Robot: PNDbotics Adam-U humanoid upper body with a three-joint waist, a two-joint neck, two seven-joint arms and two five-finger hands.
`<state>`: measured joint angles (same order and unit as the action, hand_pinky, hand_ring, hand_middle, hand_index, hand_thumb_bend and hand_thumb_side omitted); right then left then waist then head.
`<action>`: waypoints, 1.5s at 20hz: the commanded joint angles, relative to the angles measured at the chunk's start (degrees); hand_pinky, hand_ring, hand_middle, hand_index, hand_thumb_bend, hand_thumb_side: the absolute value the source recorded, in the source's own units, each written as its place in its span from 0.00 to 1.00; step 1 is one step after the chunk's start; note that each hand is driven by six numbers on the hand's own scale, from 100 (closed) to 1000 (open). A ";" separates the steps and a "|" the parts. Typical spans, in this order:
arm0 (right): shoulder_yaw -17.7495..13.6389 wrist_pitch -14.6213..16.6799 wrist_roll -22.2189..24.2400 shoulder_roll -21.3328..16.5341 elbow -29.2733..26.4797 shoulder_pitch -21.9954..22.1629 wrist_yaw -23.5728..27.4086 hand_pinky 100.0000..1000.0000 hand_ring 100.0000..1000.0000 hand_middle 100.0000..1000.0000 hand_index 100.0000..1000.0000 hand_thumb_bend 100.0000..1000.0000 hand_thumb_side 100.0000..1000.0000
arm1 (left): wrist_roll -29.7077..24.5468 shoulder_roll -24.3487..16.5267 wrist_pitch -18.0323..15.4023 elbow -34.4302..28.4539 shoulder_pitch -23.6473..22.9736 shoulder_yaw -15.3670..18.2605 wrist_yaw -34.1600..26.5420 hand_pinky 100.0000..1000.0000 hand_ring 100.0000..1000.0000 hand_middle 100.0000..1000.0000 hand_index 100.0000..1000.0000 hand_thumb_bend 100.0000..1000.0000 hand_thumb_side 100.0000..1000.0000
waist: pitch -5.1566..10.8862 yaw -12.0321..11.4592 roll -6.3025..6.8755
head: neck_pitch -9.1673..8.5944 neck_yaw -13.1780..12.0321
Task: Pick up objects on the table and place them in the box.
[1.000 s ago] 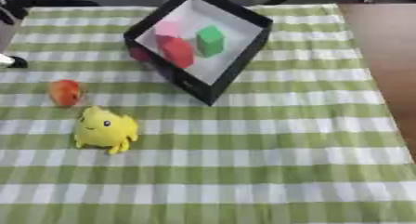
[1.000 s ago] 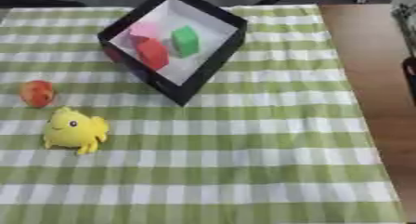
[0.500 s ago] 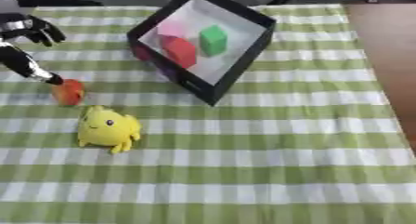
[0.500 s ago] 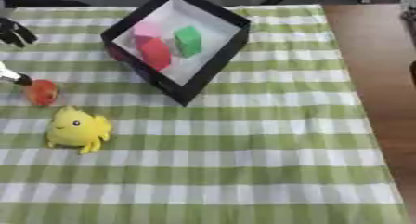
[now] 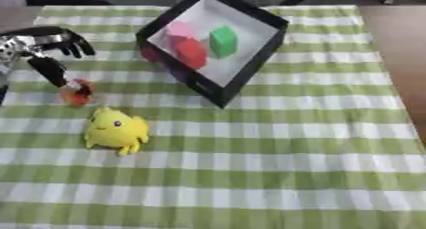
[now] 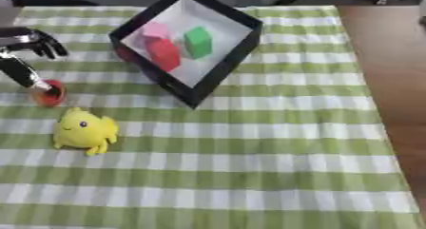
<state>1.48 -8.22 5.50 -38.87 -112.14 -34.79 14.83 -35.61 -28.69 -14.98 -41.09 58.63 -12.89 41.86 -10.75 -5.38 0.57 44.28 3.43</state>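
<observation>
The robot's left hand (image 5: 37, 45) reaches in from the left edge over a green-and-white checked cloth (image 5: 275, 152) that covers the table. Its fingers are spread apart and mostly straight, and one long dark digit (image 5: 52, 70) points down so that its tip touches the top of a small red-orange ball (image 5: 77, 92). Nothing is clamped in the hand; the ball lies on the cloth at the far left. The right hand shows in neither view.

Just near of the ball, and slightly to its right, sits a yellow plush toy (image 5: 116, 130) (a rounded creature with small dark eyes), apart from the ball and untouched. Open cloth lies between these two and the black box (image 5: 249, 64), which stands well to their right toward the far side, turned cornerwise with a white floor. Inside it lie a pink block (image 5: 179, 29), a red block (image 5: 191, 53) and a green block (image 5: 223, 41), close together. The box's near-left wall faces the ball and toy. Bare brown tabletop (image 6: 391, 81) shows along the right beyond the cloth.
</observation>
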 commanded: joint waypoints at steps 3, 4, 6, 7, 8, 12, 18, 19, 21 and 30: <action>-0.46 -0.23 -0.31 -0.62 -0.23 -0.73 -0.07 0.90 0.66 0.64 0.78 0.02 0.11 | 1.23 -0.88 -0.29 0.00 1.44 0.91 4.20 0.80 0.76 0.74 0.79 0.65 0.07 | 1.71 0.14 0.44 | -0.17 -0.37; -0.50 -0.27 -0.34 -0.58 -0.24 -0.68 -0.08 0.90 0.65 0.64 0.78 0.02 0.11 | 1.52 -0.82 -0.23 0.17 1.38 1.05 4.86 0.80 0.76 0.74 0.78 0.64 0.07 | 1.70 0.17 0.45 | -0.17 -0.40; -0.59 -0.34 -0.39 -0.55 -0.25 -0.58 -0.11 0.90 0.65 0.64 0.78 0.02 0.11 | 1.66 -0.77 -0.28 0.50 1.28 1.15 5.93 0.80 0.76 0.74 0.78 0.63 0.06 | 1.66 0.19 0.45 | -0.17 -0.40; -0.63 -0.38 -0.42 -0.57 -0.24 -0.52 -0.14 0.90 0.65 0.64 0.78 0.02 0.11 | 1.49 -0.77 -0.36 0.64 1.22 1.13 6.38 0.80 0.76 0.74 0.78 0.62 0.06 | 1.63 0.19 0.46 | -0.17 -0.40; -0.67 -0.42 -0.44 -0.56 -0.23 -0.47 -0.16 0.90 0.65 0.64 0.78 0.02 0.12 | 1.17 -0.76 -0.45 0.74 1.17 1.09 6.74 0.80 0.76 0.74 0.78 0.61 0.08 | 1.61 0.18 0.47 | -0.17 -0.40; -0.83 -0.49 -0.36 -0.48 -0.08 -0.34 -0.22 0.90 0.65 0.64 0.77 0.02 0.12 | -1.37 -0.90 -0.44 0.72 1.04 0.64 7.98 0.79 0.77 0.74 0.77 0.60 0.17 | 1.58 0.11 0.51 | -0.17 -0.40; -1.03 -0.43 -0.14 -0.50 0.32 0.03 -0.27 0.90 0.65 0.64 0.77 0.00 0.12 | -3.79 -1.98 1.44 -1.84 1.12 -0.58 10.88 0.79 0.79 0.75 0.77 0.61 0.22 | 1.81 -0.12 0.56 | -0.17 -0.33; -1.05 -0.40 -0.12 -0.49 0.33 0.08 -0.26 0.90 0.65 0.64 0.77 0.00 0.13 | -4.02 -2.09 1.69 -2.10 1.10 -0.69 10.98 0.79 0.79 0.75 0.77 0.60 0.21 | 1.87 -0.17 0.58 | -0.17 -0.36; -1.07 -0.37 -0.10 -0.44 0.37 0.15 -0.18 0.90 0.65 0.65 0.78 0.00 0.13 | -4.49 -2.19 2.01 -2.31 1.03 -0.87 11.00 0.79 0.79 0.75 0.77 0.58 0.18 | 1.95 -0.19 0.59 | -0.17 -0.41; -1.34 -0.28 -0.12 -0.34 0.40 0.42 0.11 0.90 0.66 0.65 0.78 0.00 0.14 | -7.90 -2.44 1.40 -1.77 0.47 -1.43 11.87 0.77 0.78 0.72 0.72 0.38 0.03 | 1.94 -0.18 0.64 | -0.17 -0.45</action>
<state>1.03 -8.62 5.33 -38.36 -111.47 -33.75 14.84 -42.90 -28.80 -13.45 -42.41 58.37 -14.34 53.07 -10.75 -5.49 0.57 44.28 3.19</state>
